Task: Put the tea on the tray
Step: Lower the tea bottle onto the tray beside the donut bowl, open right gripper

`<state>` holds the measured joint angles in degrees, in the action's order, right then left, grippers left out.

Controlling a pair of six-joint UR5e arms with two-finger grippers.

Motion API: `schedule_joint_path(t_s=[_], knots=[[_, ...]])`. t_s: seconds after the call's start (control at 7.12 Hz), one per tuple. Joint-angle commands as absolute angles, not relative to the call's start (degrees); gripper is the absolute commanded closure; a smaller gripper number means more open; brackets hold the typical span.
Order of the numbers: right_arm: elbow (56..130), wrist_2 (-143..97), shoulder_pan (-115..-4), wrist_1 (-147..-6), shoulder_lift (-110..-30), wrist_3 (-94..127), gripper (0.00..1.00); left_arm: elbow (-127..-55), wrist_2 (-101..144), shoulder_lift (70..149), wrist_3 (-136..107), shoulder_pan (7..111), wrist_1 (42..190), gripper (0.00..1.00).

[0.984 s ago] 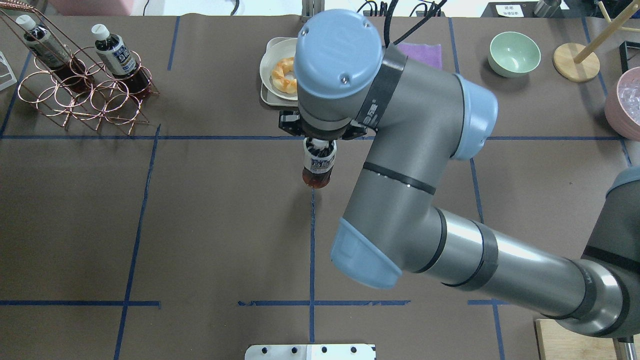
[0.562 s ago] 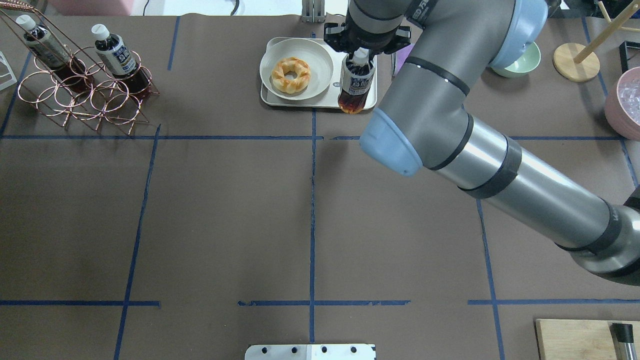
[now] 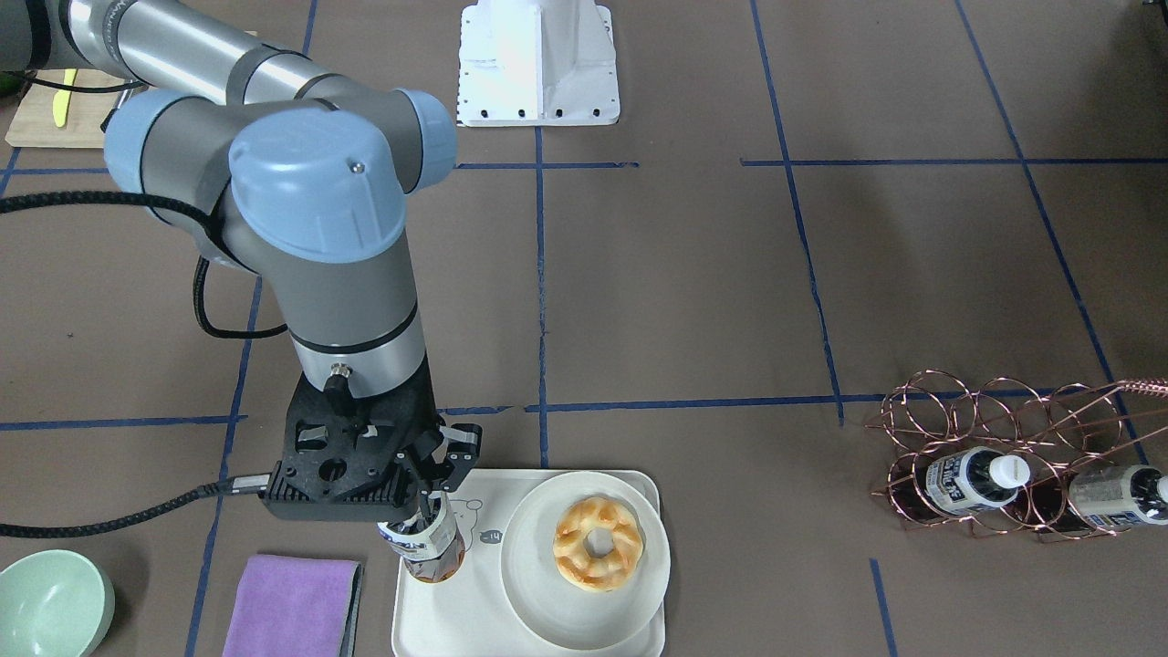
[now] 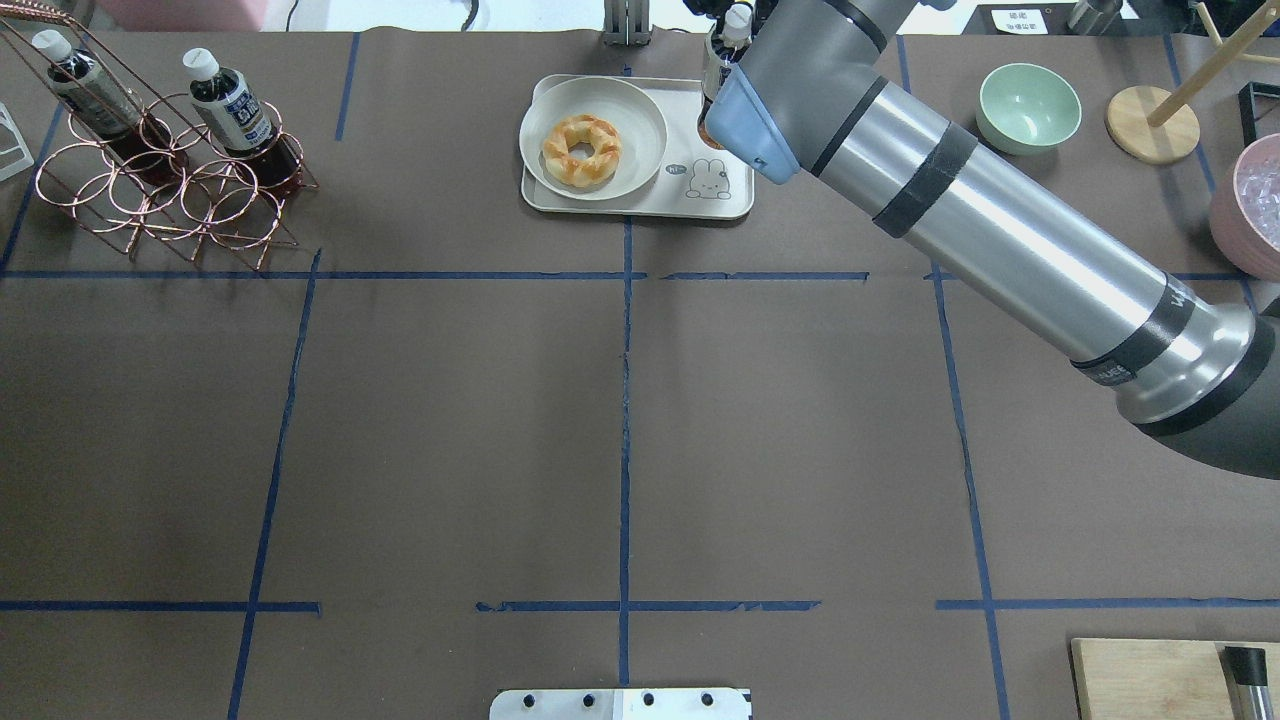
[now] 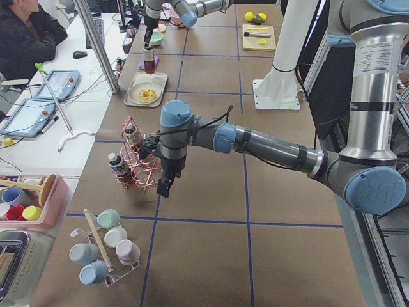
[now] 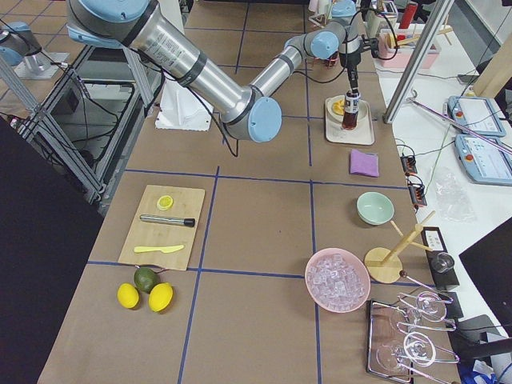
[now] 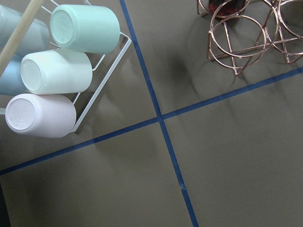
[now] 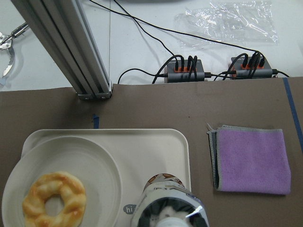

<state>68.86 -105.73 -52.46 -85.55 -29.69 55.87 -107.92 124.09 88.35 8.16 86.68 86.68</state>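
My right gripper (image 3: pixel 427 513) is shut on the neck of the tea (image 3: pixel 429 547), a small clear bottle of dark brown liquid with a white cap. It holds the bottle upright at the cream tray (image 3: pixel 438 620), on the corner beside the cartoon animal. I cannot tell whether the bottle's base touches the tray. The overhead view shows the tea (image 4: pixel 712 70) at the far right of the tray (image 4: pixel 640 195), partly behind my arm. The right wrist view looks down on the tea (image 8: pixel 168 208) and the tray (image 8: pixel 156 151). My left gripper (image 5: pixel 163 187) hangs by the copper rack; I cannot tell whether it is open or shut.
A round plate with a doughnut (image 4: pixel 580 150) fills the tray's other half. A purple cloth (image 3: pixel 292 602) and a green bowl (image 4: pixel 1028 105) lie beside the tray. A copper wire rack (image 4: pixel 170 180) holds two more bottles. A rack of cups (image 7: pixel 71 71) lies near the left wrist.
My right arm has carried the tea from above the middle of the table away from the robot's base to the far right part of the tray.
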Motion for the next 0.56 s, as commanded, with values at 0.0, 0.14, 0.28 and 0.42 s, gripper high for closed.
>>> schedule_joint_path(t_s=[0.0, 0.14, 0.28, 0.42], knots=[[64.79, -107.04, -52.47, -82.80, -29.27, 55.72, 1.00, -107.93, 124.10, 88.42, 9.05, 86.84, 86.75, 0.00], [64.34, -107.75, -52.47, -82.71, -29.01, 55.72, 1.00, -107.93, 124.10, 88.42, 9.14, 86.84, 86.92, 0.00], [64.34, -108.54, -52.38, -82.79, -28.92, 55.72, 1.00, -107.93, 124.10, 88.42, 9.14, 86.84, 87.10, 0.00], [64.25, -108.98, -52.38, -82.79, -28.83, 55.72, 1.00, -107.84, 124.10, 88.33, 9.49, 86.92, 87.01, 0.00]])
